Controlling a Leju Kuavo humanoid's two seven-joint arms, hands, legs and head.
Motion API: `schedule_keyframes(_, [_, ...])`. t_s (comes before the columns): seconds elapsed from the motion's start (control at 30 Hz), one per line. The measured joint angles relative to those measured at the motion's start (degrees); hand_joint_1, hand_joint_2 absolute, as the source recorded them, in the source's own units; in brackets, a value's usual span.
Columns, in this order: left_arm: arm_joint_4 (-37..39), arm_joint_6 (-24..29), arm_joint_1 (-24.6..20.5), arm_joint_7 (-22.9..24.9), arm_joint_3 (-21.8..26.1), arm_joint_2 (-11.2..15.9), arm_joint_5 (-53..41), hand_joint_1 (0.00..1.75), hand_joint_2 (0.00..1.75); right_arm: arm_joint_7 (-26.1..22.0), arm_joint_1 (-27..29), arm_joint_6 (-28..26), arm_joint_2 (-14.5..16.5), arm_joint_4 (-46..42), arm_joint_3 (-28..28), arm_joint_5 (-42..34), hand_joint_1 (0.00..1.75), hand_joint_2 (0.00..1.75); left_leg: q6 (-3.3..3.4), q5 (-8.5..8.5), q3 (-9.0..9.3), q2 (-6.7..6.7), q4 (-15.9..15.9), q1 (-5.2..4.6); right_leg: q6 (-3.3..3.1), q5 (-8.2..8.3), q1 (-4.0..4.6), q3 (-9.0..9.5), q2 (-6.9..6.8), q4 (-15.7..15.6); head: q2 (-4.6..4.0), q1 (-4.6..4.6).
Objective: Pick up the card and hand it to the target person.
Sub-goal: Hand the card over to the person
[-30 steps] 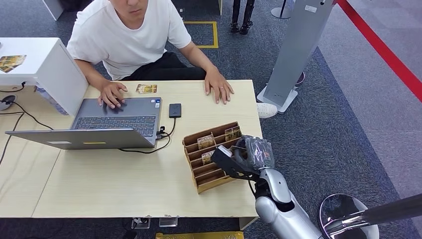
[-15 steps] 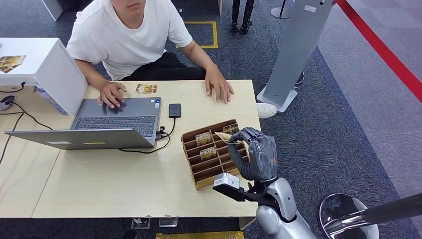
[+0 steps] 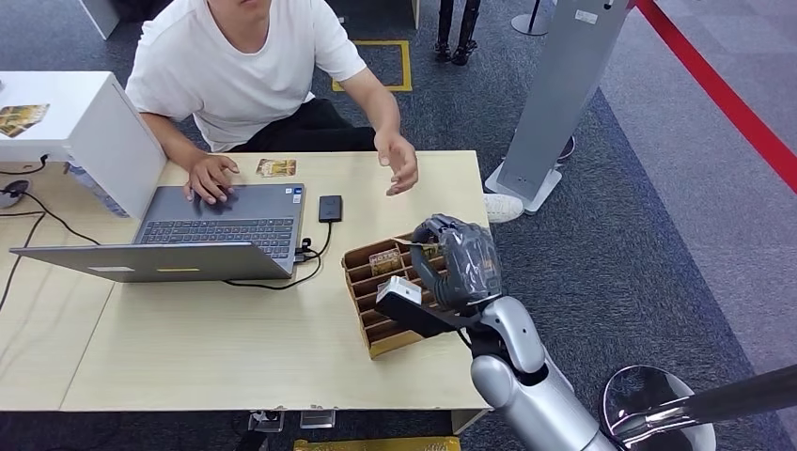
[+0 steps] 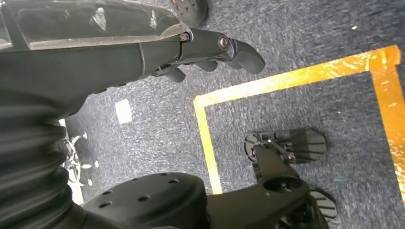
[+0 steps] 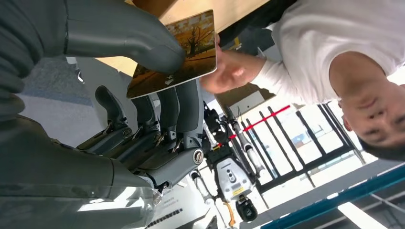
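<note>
Above the wooden card rack [image 3: 381,310], the card [image 5: 174,52] sits pinched between thumb and fingers of the right hand [image 3: 456,263], so pickup looks done. Person's hand [image 3: 402,164] hovers raised nearby; next up is reaching toward it. Left hand [image 4: 210,52] hangs, fingers held open, holding nothing.

A pale wooden table [image 3: 235,348] carries an open laptop [image 3: 188,235], a small black box [image 3: 330,208] on a cable, a loose card [image 3: 276,167], what looks like a slotted wooden card rack [image 3: 376,301], and the person's hand [image 3: 212,176].
</note>
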Motion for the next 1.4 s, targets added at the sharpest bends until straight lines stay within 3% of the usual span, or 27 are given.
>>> schedule_keyframes(0.27, [0.0,-0.02,-1.01,0.73,-0.34,-0.51,-0.21,0.0,1.75,3.21,-12.17,3.24,4.09,9.91,4.26,1.51,1.41,1.75,0.0,0.03,-0.04,0.0,0.0,0.0,0.0,0.01,0.0,-0.03,-0.02,0.03,0.0,0.03])
schedule_keyframes(0.53, [0.0,0.33,-0.86,0.73,-0.34,-0.54,0.74,0.0,1.75,4.49,-19.3,3.63,8.2,18.89,7.85,1.26,1.41,1.75,0.0,0.02,-0.07,-0.01,0.0,0.0,0.0,0.0,0.0,-0.06,-0.04,0.02,0.0,0.02])
schedule_keyframes(1.0, [0.02,0.89,-0.38,0.72,-0.34,-0.52,1.46,0.0,1.75,4.48,-22.34,2.3,11.15,29.91,11.13,-3.0,1.41,1.75,0.0,0.02,-0.07,-0.02,0.0,0.0,0.0,0.0,0.0,-0.06,-0.04,0.02,0.0,0.02])
schedule_keyframes(1.13, [0.02,0.58,-0.39,0.71,-0.34,-0.52,1.45,0.0,1.75,5.41,-22.48,2.13,11.39,32.18,11.51,-3.61,0.0,1.75,0.0,0.02,-0.06,-0.02,0.0,0.0,0.0,0.01,0.0,-0.06,-0.04,0.02,0.0,0.02])
schedule_keyframes(1.4, [0.02,0.05,-0.38,0.71,-0.34,-0.5,1.42,0.0,1.75,5.69,-22.53,2.13,11.45,34.89,11.77,-4.15,0.0,1.75,0.0,0.02,-0.06,-0.02,0.0,0.0,0.0,0.01,0.0,-0.06,-0.04,0.02,0.0,0.03])
